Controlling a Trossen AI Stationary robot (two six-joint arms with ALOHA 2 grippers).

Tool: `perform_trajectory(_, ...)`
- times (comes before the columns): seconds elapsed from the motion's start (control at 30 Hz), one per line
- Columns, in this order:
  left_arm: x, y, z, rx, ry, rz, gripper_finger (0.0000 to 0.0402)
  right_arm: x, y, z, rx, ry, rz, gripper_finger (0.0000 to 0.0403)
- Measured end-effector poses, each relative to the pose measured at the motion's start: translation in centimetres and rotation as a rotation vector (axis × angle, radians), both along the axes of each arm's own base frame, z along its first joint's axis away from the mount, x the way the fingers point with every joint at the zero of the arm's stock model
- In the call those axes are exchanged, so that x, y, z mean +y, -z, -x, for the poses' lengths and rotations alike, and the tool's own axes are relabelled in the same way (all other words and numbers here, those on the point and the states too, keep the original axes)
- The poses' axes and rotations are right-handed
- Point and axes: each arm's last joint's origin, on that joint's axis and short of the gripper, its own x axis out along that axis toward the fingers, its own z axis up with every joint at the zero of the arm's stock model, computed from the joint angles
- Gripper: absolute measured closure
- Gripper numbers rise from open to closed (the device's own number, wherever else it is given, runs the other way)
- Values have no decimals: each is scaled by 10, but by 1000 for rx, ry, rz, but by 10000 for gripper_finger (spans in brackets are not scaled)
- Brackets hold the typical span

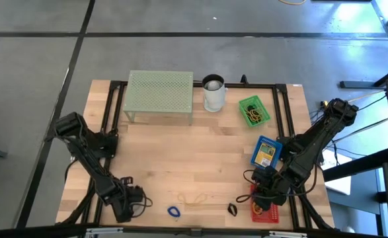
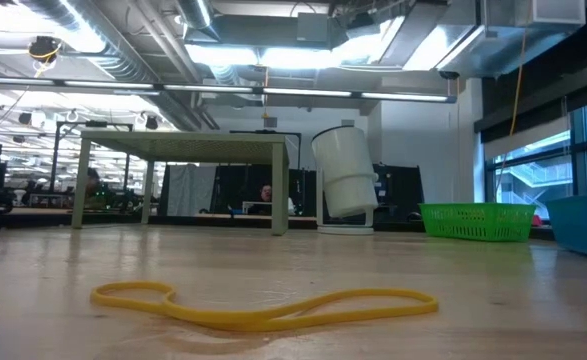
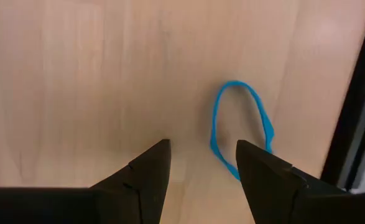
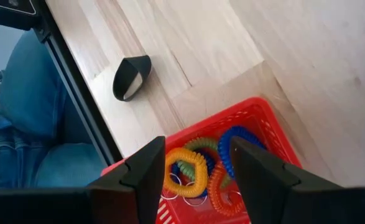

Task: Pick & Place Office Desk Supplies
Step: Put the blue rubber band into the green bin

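A blue rubber band (image 3: 238, 124) (image 1: 173, 211) lies flat on the wood just beyond my left gripper (image 3: 201, 149) (image 1: 141, 198), which is open near the table's near left corner and touches nothing. A yellow rubber band (image 1: 195, 198) (image 2: 263, 305) lies flat mid-table near the front edge. A black looped band (image 4: 131, 78) (image 1: 232, 209) rests on the wood beside a red basket (image 4: 266, 121) (image 1: 265, 211) that holds coiled bands (image 4: 191, 168). My right gripper (image 4: 198, 146) (image 1: 263, 196) hovers open over that basket.
A pale green mesh stand (image 1: 160, 92) and a white cup (image 1: 213, 92) stand at the far edge. Right of them is a green basket (image 1: 254, 110) with bands. A blue basket (image 1: 266, 152) with yellow card packs sits on the right. A black frame rail (image 1: 111, 119) borders the table.
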Motion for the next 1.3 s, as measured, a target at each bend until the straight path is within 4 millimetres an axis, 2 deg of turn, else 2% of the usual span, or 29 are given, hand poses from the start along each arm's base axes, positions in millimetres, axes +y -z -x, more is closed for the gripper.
perform_trajectory(0.13, 2, 5, 1, 4, 45, -72, 225, -1, 0, -1, -22, 11, 17, 223)
perform_trajectory(0.23, 3, 6, 2, -7, 84, -101, 244, -1, 0, -1, -32, 11, 27, 223)
perform_trajectory(0.57, 3, 7, 4, -47, 128, -135, 389, -1, 0, -2, -46, -21, 47, 223)
perform_trajectory(0.7, 2, 6, 2, -90, 167, -137, 396, -1, 0, -2, -46, -21, 47, 223)
perform_trajectory(0.83, -7, -3, -6, -179, 248, -170, 401, -1, 0, -2, -47, -24, 48, 223)
perform_trajectory(1.0, -13, -16, -20, -371, 271, -265, 400, -2, -1, -3, -83, -26, 78, 223)
perform_trajectory(1.3, -14, -21, -24, -416, 293, -307, 401, -3, -1, -4, -106, -12, 99, 223)
